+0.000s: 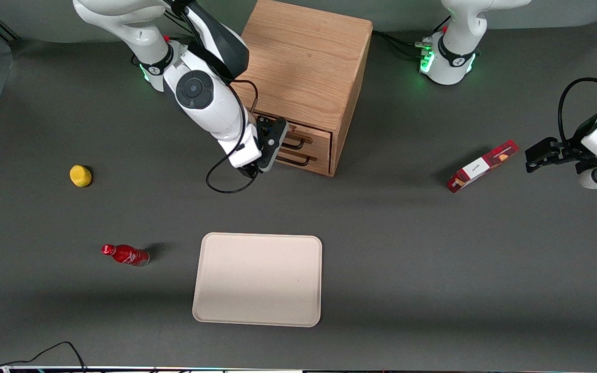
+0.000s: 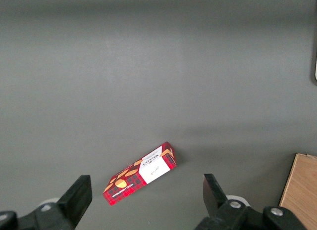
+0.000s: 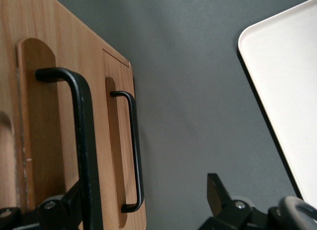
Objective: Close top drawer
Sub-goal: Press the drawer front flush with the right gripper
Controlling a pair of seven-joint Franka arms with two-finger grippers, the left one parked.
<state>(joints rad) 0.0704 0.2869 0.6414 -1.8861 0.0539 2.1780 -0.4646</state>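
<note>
The top drawer (image 1: 298, 135) is the upper of two light-oak drawers in the wooden cabinet (image 1: 306, 67), which stands near the table edge farthest from the front camera. Its front appears almost flush with the cabinet face (the arm hides part of it). Its black wire handle (image 3: 81, 141) sits over a raised wooden lip. The gripper (image 1: 270, 150) is in front of it.

The cabinet (image 1: 306, 67) stands on the tabletop (image 1: 407, 259), its top drawer (image 1: 313, 133) above the lower drawer (image 1: 311, 158). The pincer (image 1: 270, 144) sits just in front of the drawer handles. The tray (image 1: 258, 280) lies nearer the front camera. A bottle (image 1: 125, 255) and round object (image 1: 80, 175) lie toward the working arm's end, a box (image 1: 481, 166) toward the parked arm's.
</note>
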